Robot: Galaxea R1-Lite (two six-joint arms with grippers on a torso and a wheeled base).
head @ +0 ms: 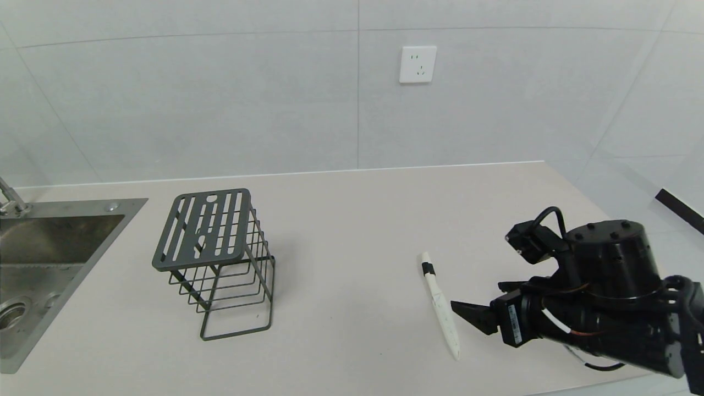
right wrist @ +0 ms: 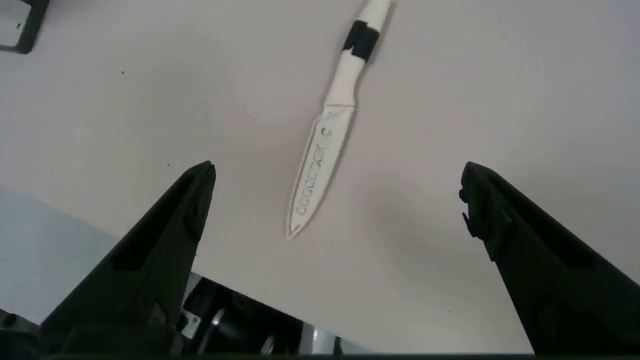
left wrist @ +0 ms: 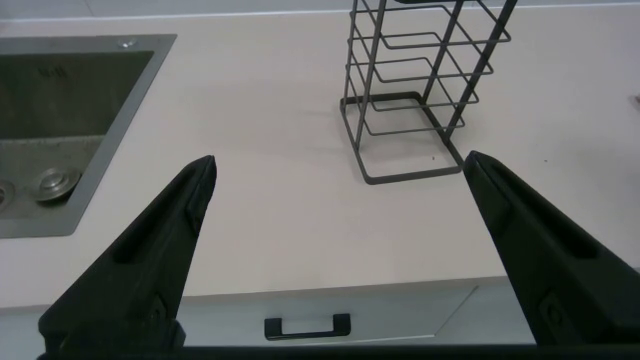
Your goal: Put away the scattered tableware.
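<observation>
- Near the white knife (head: pixel 440 305) on the counter (head: pixel 352 220), my right pincer (right wrist: pixel 337 180) hangs, spread wide.
- My left pincer (left wrist: pixel 340 175) gapes too, facing the wire rack (left wrist: pixel 415 90).

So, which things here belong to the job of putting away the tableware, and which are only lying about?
For the job:
- white knife, lying flat on the counter
- wire rack, standing left of the knife
- right pincer, open, beside the knife

Only lying about:
- sink
- tap
- wall socket
- drawer handle
</observation>
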